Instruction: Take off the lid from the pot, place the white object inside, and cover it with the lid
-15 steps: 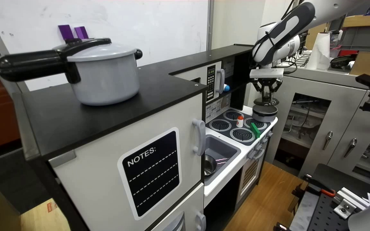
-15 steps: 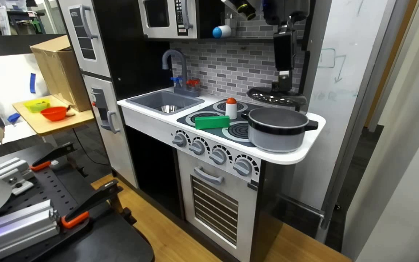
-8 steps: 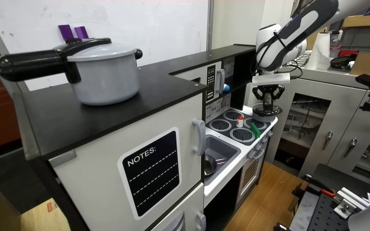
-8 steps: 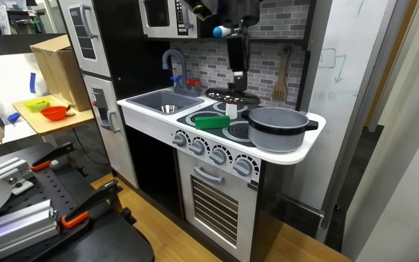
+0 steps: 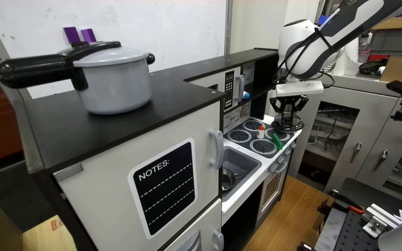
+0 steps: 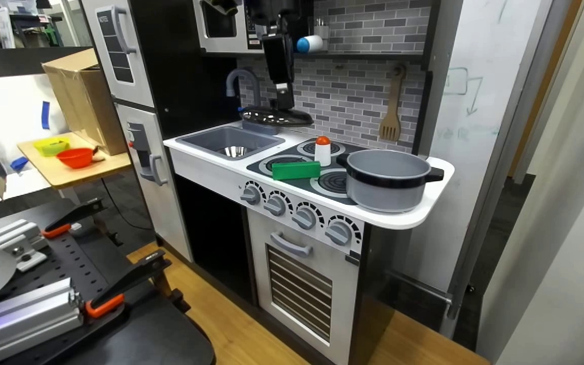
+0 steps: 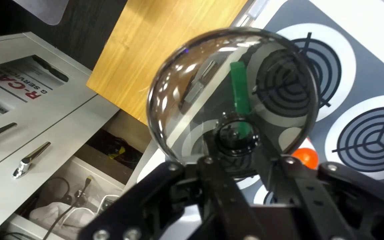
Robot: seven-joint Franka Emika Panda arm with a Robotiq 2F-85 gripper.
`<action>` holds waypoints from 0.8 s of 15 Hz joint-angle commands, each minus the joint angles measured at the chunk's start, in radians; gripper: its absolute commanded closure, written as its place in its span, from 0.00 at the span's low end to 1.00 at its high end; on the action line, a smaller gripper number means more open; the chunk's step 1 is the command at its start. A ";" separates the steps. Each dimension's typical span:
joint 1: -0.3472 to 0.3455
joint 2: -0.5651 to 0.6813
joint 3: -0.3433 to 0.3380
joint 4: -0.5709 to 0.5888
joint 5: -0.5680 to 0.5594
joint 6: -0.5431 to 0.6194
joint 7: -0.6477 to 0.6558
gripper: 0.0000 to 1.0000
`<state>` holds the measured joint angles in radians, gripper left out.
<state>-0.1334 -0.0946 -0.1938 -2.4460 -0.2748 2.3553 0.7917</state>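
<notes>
My gripper (image 7: 237, 141) is shut on the knob of the clear glass lid (image 7: 208, 96). The lid hangs level in the air above the stove. The gripper (image 6: 283, 99) and lid (image 6: 271, 118) show left of the pot in an exterior view, and the lid (image 5: 287, 127) also shows below the gripper (image 5: 288, 112). The grey pot (image 6: 386, 193) with black rim and handles stands uncovered at the stove's right front corner. A white shaker (image 6: 323, 154) with an orange top stands upright on the stove. Its orange top (image 7: 307, 157) shows beside the lid's rim in the wrist view.
A green block (image 6: 296, 171) lies at the stove's front. The sink (image 6: 206, 148) with a metal pan and a faucet is left of it. A white-and-blue bottle (image 6: 310, 44) lies on the shelf. A wooden spatula (image 6: 392, 109) hangs behind. A bigger pot (image 5: 113, 85) stands on the cabinet top.
My gripper has carried the lid away from above the pot, across the stove towards the sink side. The pot, shaker and green block have stayed in place.
</notes>
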 commanded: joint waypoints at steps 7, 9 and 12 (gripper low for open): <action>0.034 0.014 0.136 -0.099 -0.015 0.198 -0.125 0.92; 0.048 0.027 0.156 -0.103 -0.026 0.225 -0.134 0.92; 0.061 0.053 0.170 -0.106 -0.050 0.264 -0.143 0.92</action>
<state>-0.0702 -0.0617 -0.0301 -2.5458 -0.2924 2.5700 0.6798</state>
